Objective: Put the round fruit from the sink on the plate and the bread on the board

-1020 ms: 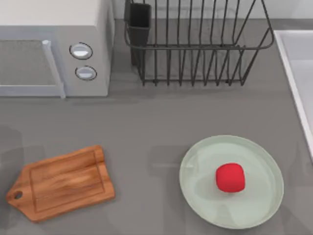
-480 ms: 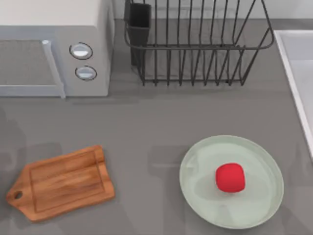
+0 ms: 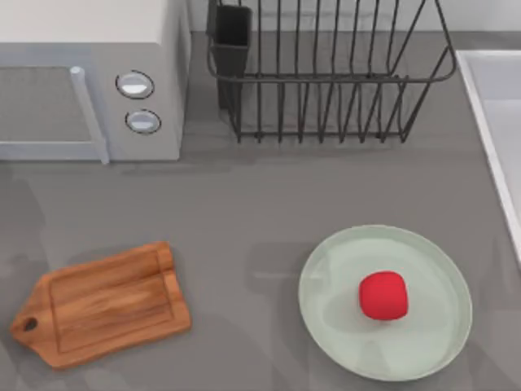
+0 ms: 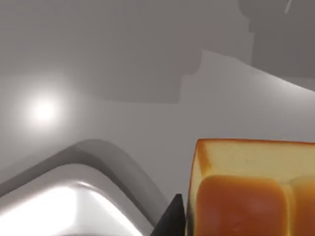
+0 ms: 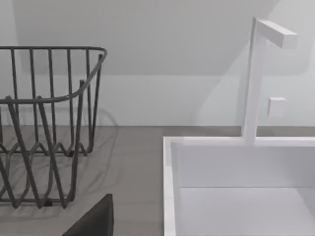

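Golden-brown gridded bread loaf [image 4: 253, 189] sits against the left gripper's dark finger [image 4: 172, 221], apparently grasped for the brown wooden board [image 3: 102, 303]; red fruit [image 3: 383, 295] already rests on the mint-green plate [image 3: 326, 277]

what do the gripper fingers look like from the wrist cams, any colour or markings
Little of either arm is in frame. In the left wrist view, one finger is a matte black wedge tapering to a point. In the right wrist view, one finger is a dark charcoal slab with a slanted edge. No cables, labels or markings are visible.
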{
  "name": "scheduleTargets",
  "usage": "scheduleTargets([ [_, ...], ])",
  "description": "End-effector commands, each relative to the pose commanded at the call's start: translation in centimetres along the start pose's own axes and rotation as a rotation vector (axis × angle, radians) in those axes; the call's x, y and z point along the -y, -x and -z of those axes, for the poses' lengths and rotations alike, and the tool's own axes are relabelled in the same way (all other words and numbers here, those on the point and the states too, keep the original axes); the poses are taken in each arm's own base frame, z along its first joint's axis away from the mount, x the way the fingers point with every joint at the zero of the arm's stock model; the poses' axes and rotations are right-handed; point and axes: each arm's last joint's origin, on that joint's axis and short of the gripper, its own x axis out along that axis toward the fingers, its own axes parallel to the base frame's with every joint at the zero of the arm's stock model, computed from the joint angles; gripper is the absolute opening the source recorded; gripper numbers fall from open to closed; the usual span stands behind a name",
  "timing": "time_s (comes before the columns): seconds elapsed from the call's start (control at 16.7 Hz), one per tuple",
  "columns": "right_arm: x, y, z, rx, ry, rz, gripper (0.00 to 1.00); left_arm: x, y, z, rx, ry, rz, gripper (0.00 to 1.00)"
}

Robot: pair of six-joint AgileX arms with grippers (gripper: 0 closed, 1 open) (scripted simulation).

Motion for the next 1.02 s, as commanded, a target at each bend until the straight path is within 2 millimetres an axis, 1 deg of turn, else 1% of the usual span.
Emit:
scheduleTargets([
  [0.12, 0.0, 0.0, 0.0, 0.0, 0.0, 0.0, 1.0, 0.0, 0.6, 0.3, 0.003, 0.007, -0.002, 0.0],
  [0.36, 0.0, 0.0, 0.0, 0.0, 0.0, 0.0, 1.0, 0.0, 0.4, 0.2, 0.002, 0.002, 0.001, 0.0],
  [0.48, 0.0, 0.0, 0.0, 0.0, 0.0, 0.0, 1.0, 0.2, 0.3, -0.2, 0.001, 0.015, 0.006, 0.0],
  [0.6, 0.0, 0.0, 0.0, 0.0, 0.0, 0.0, 1.0, 0.5, 0.2, -1.1, -0.001, 0.05, 0.015, 0.0],
  [0.78, 0.0, 0.0, 0.0, 0.0, 0.0, 0.0, 1.0, 1.4, -0.1, -3.2, -0.009, 0.156, 0.035, 0.0],
  [0.9, 0.0, 0.0, 0.0, 0.0, 0.0, 0.0, 1.0, 2.3, -0.3, -4.8, -0.02, 0.267, 0.046, 0.0],
  [1.02, 0.0, 0.0, 0.0, 0.0, 0.0, 0.0, 1.0, 3.3, -0.5, -6.4, -0.033, 0.414, 0.054, 0.0],
])
